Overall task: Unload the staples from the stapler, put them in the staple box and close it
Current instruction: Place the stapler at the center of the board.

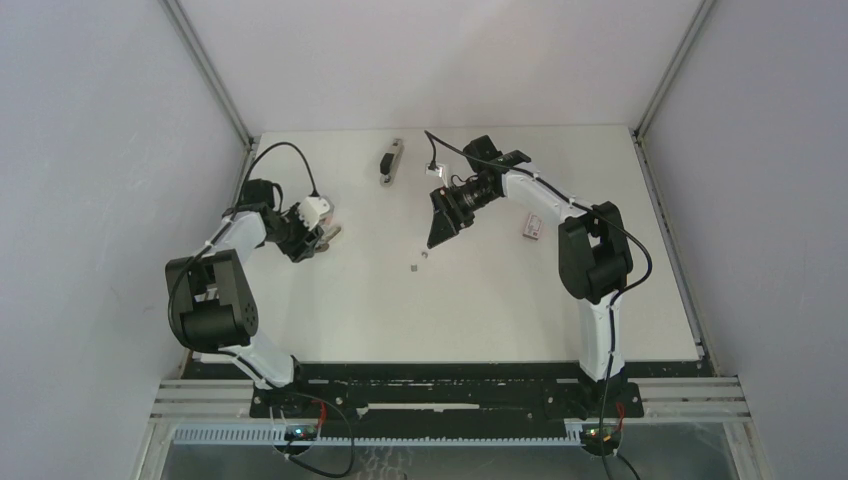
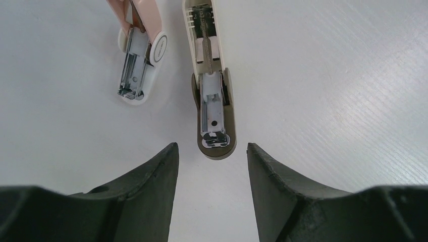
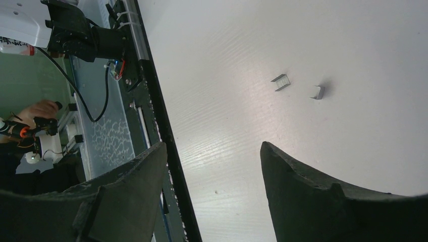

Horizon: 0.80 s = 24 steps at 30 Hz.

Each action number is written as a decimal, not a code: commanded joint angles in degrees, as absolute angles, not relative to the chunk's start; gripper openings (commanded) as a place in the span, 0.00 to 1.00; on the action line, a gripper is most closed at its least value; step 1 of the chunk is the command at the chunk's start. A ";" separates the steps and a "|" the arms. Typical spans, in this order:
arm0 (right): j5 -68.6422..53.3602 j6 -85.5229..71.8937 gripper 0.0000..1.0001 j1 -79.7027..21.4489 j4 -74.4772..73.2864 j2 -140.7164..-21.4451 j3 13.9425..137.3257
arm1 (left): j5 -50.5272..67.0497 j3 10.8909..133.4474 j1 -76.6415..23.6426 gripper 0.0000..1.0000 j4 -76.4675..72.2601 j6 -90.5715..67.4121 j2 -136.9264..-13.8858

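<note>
light: bright, even | shadows: soft | near fingers [image 2: 146, 201]: blurred

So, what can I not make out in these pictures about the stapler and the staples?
Left wrist view: the stapler has its far end cut off by the top edge, and whether its magazine is loaded cannot be seen.
Left wrist view: the pink tool is cut by the same edge.
Top view: the staples are tiny specks, too small to count.
Right wrist view: the stapler is out of frame.
</note>
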<state>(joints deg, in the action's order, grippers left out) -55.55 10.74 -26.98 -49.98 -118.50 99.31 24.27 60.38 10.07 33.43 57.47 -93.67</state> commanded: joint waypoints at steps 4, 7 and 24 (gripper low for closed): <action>-56.04 12.10 0.68 -26.83 -49.59 -115.57 100.11 | 27.36 61.71 10.89 0.57 31.21 55.58 -91.68; -55.94 12.08 0.68 -26.87 -49.60 -115.57 100.11 | 27.12 61.58 10.99 0.57 30.66 55.17 -91.67; -56.03 12.13 0.67 -26.85 -49.59 -115.69 100.10 | 23.64 59.62 11.09 0.57 27.99 55.31 -91.74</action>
